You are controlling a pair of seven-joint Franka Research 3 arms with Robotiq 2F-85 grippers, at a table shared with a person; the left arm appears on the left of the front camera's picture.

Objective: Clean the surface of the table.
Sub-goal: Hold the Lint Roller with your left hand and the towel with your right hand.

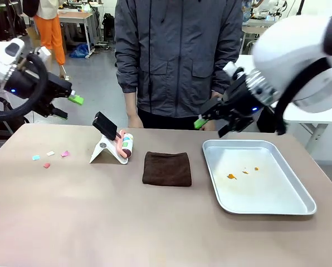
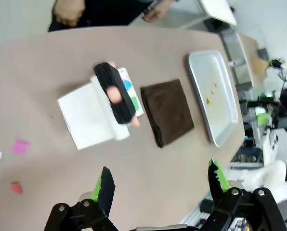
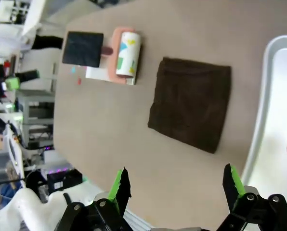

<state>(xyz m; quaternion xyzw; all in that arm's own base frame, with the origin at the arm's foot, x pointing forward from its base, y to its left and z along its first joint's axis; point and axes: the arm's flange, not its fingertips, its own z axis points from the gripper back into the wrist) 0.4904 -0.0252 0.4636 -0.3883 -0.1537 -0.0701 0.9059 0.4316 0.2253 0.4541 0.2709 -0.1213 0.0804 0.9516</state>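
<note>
Both hands are empty. The left hand (image 1: pixel 68 107) hangs above the far left corner of the table (image 1: pixel 99 222) with its jaws spread wide, and the right hand (image 1: pixel 210 127) hangs above the far edge by the tray (image 1: pixel 266 210), also spread. The table spans the whole workspace below us and its taupe top looks smooth, matte and rigid. We judge it needs wiping, not gripping. Paper scraps (image 1: pixel 49 156) lie near the left edge. A lint roller (image 1: pixel 126 144) leans on a white stand (image 1: pixel 102 151) left of centre. Beside it, nearer the middle, a folded brown cloth (image 1: pixel 167 168) lies flat. The cloth looks soft and limp, so we would pinch a folded edge. The roller looks light, so we would take its pink handle.
</note>
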